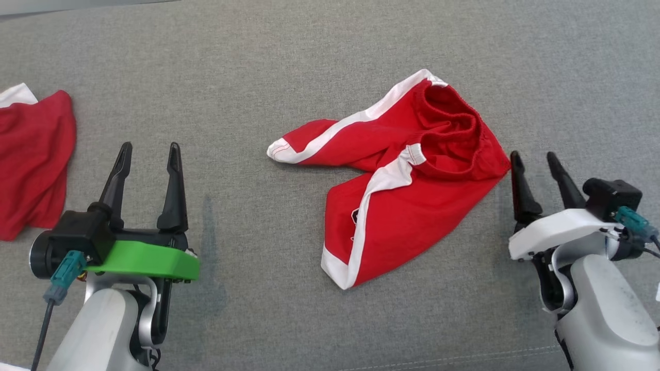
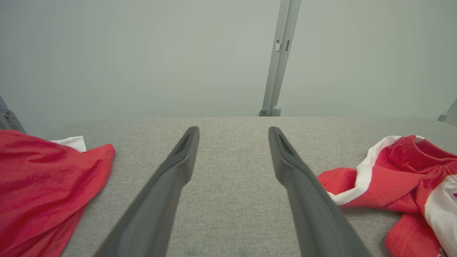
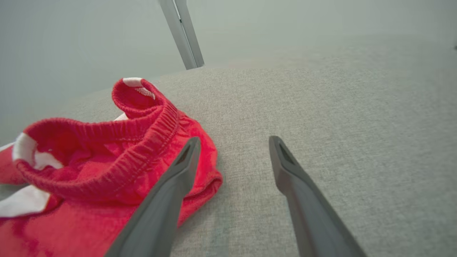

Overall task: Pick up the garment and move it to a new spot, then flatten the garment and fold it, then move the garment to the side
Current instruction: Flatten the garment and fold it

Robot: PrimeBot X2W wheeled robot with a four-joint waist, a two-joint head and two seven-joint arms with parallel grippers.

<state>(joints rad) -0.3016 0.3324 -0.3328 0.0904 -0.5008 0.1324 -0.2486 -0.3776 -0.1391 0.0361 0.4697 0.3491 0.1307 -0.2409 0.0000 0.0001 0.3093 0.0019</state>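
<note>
The garment (image 1: 407, 175) is a pair of red shorts with white side stripes, lying crumpled on the grey surface, waistband toward the upper right. In the right wrist view its elastic waistband (image 3: 107, 150) bunches up at the left. My right gripper (image 1: 533, 161) stands open just right of the shorts' edge, nothing between its fingers; it reads the same in its own view (image 3: 234, 141). My left gripper (image 1: 149, 150) is open at the lower left, well apart from the shorts, and holds nothing (image 2: 234, 130). The shorts (image 2: 392, 178) sit to its right.
A second red cloth with a white edge (image 1: 31, 159) lies at the far left, also seen as red cloth (image 2: 43, 185) beside my left fingers. The grey fabric surface (image 1: 258, 77) stretches wide around the shorts. A pale upright post (image 2: 280, 57) stands beyond the far edge.
</note>
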